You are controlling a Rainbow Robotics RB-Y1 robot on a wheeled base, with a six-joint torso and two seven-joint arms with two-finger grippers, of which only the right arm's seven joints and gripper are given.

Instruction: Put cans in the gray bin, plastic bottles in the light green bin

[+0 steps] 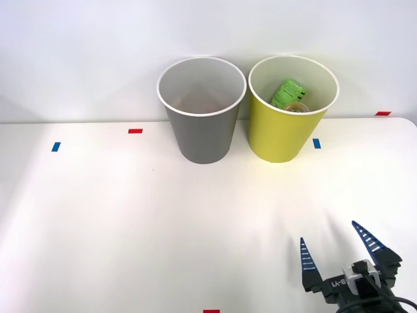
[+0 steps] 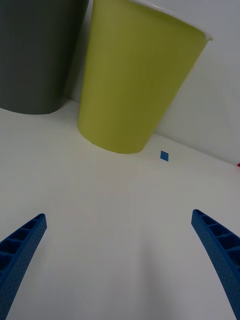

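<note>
The gray bin [image 1: 201, 111] stands at the back of the white table, its white inside showing nothing. Right beside it stands the light green bin [image 1: 291, 117], and a green plastic bottle [image 1: 289, 94] lies tilted inside it. My right gripper [image 1: 331, 236] hovers low near the table's front right, well in front of the light green bin, open with nothing between its blue fingers. In the right wrist view the light green bin [image 2: 135, 80] rises ahead with the gray bin [image 2: 35, 55] next to it, and the open gripper [image 2: 119, 225] frames bare table. No cans are in view.
Small tape marks dot the white table [image 1: 130, 215]: blue [image 1: 55, 147], red [image 1: 135, 131], blue [image 1: 316, 143], red [image 1: 383, 113] and red at the front edge [image 1: 211, 311]. A white wall stands right behind the bins.
</note>
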